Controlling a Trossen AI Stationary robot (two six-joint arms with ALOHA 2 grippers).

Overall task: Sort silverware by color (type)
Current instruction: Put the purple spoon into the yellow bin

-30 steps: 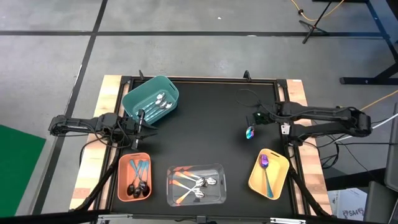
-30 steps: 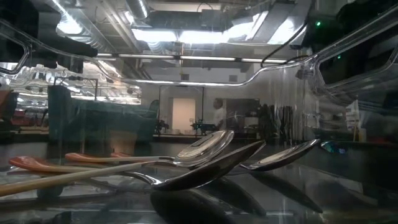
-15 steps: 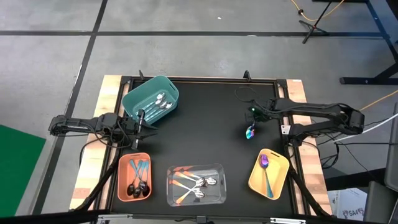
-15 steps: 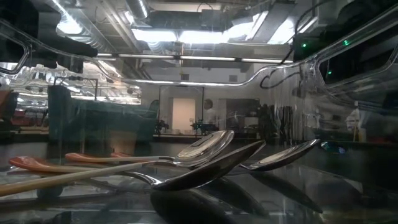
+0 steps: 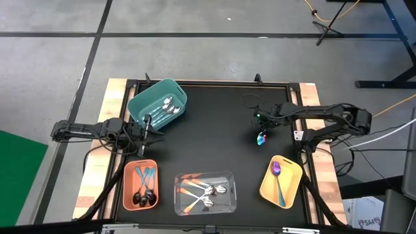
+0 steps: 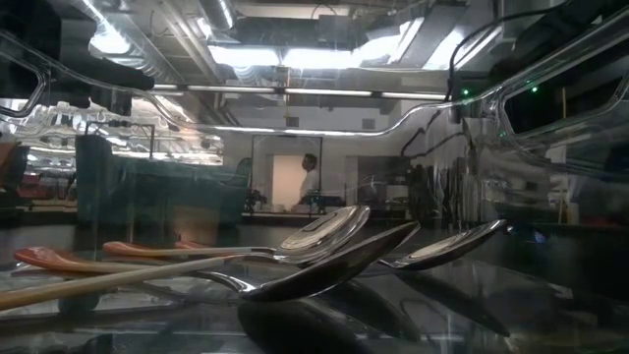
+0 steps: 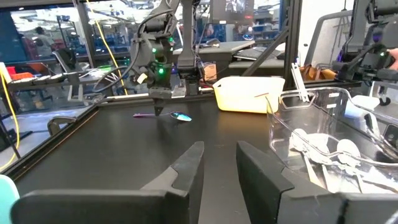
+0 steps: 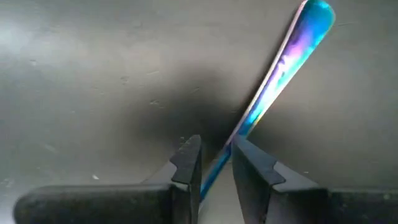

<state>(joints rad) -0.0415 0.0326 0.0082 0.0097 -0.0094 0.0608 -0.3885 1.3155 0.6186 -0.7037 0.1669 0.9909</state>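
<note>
black mat (image 5: 214, 136); right pincer (image 5: 259, 125) lowers over iridescent spoon (image 5: 261, 138); left pincer (image 5: 147, 126) part-open, empty.

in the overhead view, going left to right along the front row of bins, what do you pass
Salmon bin with teal-handled spoons → clear bin with orange-handled spoons → yellow bin with one purple spoon.

arms: dark, slender | left hand (image 7: 217, 163): two black wedge fingers | right wrist: green light

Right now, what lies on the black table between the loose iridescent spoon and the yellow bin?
Nothing: in the high view, only bare black tabletop separates the loose iridescent purple-and-teal spoon from the yellow plastic bin.
</note>
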